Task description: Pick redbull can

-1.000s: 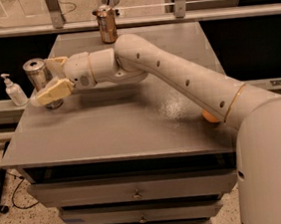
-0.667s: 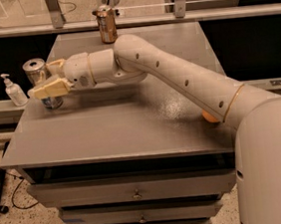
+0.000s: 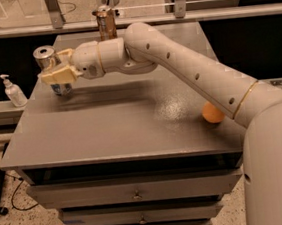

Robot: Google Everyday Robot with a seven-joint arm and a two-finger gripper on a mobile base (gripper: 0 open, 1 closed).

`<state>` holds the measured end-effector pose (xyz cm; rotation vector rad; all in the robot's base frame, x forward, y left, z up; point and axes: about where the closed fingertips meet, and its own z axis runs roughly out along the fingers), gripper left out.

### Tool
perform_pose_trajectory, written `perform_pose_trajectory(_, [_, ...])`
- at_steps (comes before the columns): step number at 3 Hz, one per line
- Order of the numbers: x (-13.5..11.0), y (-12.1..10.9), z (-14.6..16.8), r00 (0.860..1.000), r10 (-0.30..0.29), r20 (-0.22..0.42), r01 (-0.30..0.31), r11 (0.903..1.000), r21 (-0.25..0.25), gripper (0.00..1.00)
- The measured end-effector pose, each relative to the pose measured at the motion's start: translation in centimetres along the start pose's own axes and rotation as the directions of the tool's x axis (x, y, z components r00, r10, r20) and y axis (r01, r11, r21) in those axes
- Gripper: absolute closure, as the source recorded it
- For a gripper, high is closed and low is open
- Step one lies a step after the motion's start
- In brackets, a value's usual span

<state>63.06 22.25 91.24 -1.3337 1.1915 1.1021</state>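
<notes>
The redbull can (image 3: 45, 55), slim and silver with blue patches low on its side, is at the far left of the grey table (image 3: 113, 132). My gripper (image 3: 53, 68) reaches in from the right and is shut on the can's middle. One cream finger (image 3: 56, 75) crosses in front of the can and the other is behind it. The can's top and its blue base show above and below the fingers. The can looks slightly raised off the table and a little tilted.
A shorter gold-brown can (image 3: 105, 21) stands at the table's far edge. An orange ball (image 3: 212, 112) lies at the right, partly behind my arm. A white pump bottle (image 3: 13, 91) stands on a ledge left of the table. Drawers are below the front edge.
The gripper has closed around the can. Can and gripper have shifted up and to the right from where the can stood.
</notes>
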Motion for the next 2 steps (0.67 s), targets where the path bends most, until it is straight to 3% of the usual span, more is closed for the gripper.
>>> perform_pose_trajectory(1, [-2.91,-2.76,-4.64,0.998,-0.056,0.005,0.055,0.9937,0.098,1.0])
perform_pose_trajectory(2, [-3.29,-3.03,-4.93,0.998,-0.061,0.009,0.06,0.9927,0.105,1.0])
